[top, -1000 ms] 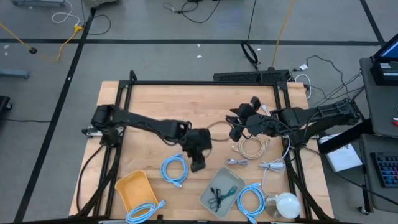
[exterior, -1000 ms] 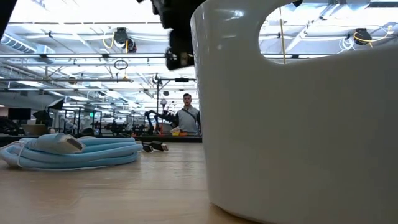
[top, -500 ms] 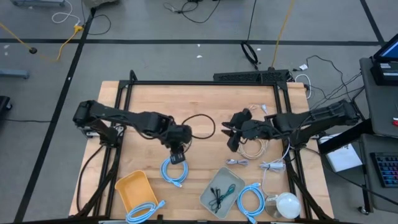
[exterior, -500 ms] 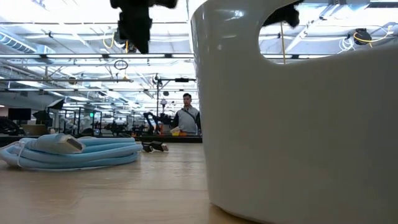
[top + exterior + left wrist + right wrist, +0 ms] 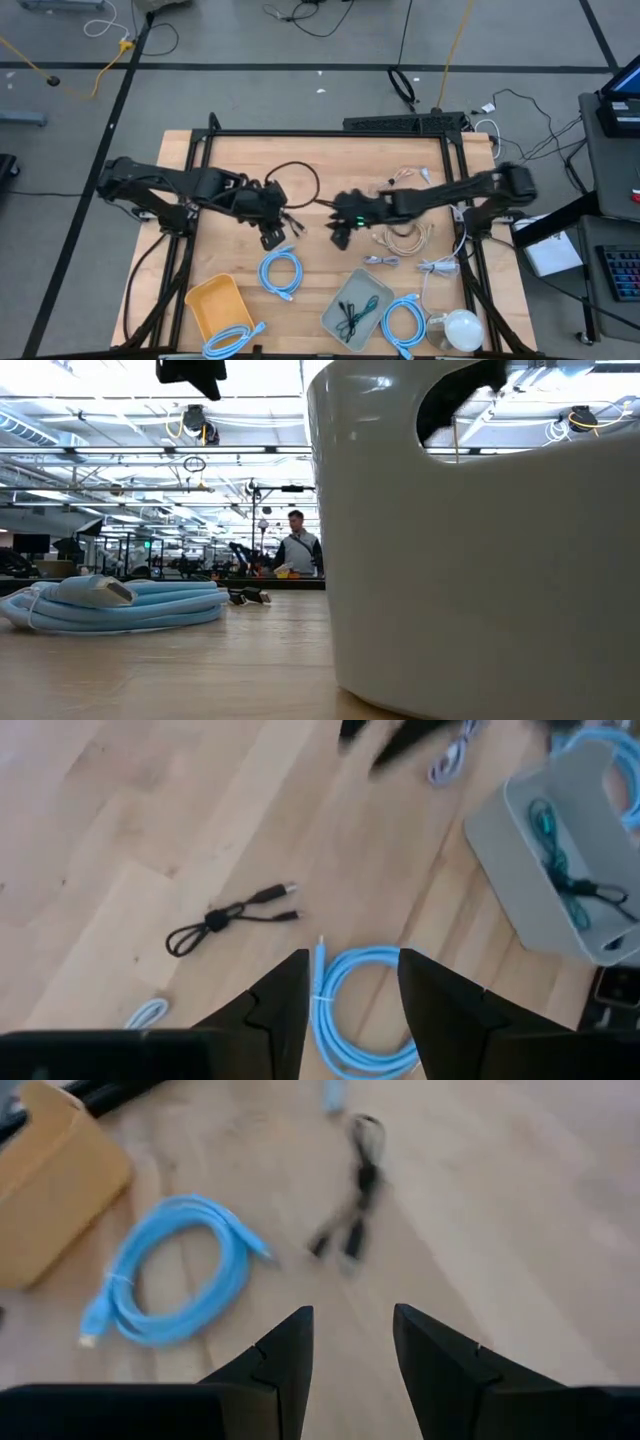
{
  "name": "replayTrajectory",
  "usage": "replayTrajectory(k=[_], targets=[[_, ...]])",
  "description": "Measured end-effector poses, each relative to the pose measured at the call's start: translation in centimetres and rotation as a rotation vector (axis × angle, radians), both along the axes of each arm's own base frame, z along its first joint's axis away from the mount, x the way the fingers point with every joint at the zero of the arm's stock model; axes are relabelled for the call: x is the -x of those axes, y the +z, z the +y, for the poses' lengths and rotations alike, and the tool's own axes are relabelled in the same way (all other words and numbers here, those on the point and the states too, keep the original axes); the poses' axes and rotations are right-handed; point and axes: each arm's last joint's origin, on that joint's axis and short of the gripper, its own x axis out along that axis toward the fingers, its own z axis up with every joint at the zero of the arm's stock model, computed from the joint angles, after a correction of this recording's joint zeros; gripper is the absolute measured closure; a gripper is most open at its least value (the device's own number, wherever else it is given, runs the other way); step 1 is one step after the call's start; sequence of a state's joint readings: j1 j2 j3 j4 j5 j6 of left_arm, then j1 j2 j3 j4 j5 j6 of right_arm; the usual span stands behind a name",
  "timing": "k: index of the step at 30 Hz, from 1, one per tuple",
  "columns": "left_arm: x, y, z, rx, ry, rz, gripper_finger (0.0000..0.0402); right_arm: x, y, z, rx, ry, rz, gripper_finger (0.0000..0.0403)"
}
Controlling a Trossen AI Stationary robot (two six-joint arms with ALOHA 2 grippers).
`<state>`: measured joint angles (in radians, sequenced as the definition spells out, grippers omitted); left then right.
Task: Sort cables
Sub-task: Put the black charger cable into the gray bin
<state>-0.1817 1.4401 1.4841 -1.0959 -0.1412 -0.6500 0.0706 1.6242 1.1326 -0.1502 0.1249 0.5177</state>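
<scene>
— Blue loops sit nearest the front edge of the table (image 5: 250,150): one just beside the yellow tray (image 5: 205,300), one (image 5: 402,322) by the grey bin (image 5: 372,290), which already has thin teal and black cables in it. Is the sorting half done?

— By my reckoning, somewhere in the middle. Another blue loop (image 5: 283,272) lies loose farther in, right under the left tool (image 5: 272,238).

— Is that tool carrying anything?

— No. Its fingers stand apart with nothing between them, hanging over the loop. The right tool (image 5: 340,236) is close beside it at mid-table, fingers also parted and empty.

— What are they after?

— Probably the short black cable (image 5: 235,912) lying flat on the wood between them, near the loop. The next move calls for one tool to drop straight down, straddle the bundle at its tie and close, while the other keeps clear.

— And beyond?

— A beige bundle (image 5: 405,238) and small grey ones wait on the right, unsorted.
</scene>
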Motion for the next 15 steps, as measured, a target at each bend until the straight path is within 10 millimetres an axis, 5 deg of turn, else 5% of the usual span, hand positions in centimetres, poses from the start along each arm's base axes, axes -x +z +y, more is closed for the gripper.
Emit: replayTrajectory(k=[8,15], targets=[[1.1,0.6,-0.9,-0.002,-0.002,-0.008,0.0247,-7.7,0.5,-0.8,0.082,0.062,0.041,0.0269],[5.0,2.8,-1.4,-0.12,0.08,-0.086,0.0247,-9.7,-1.4,-4.3,0.073,-0.008,0.097,0.0269]])
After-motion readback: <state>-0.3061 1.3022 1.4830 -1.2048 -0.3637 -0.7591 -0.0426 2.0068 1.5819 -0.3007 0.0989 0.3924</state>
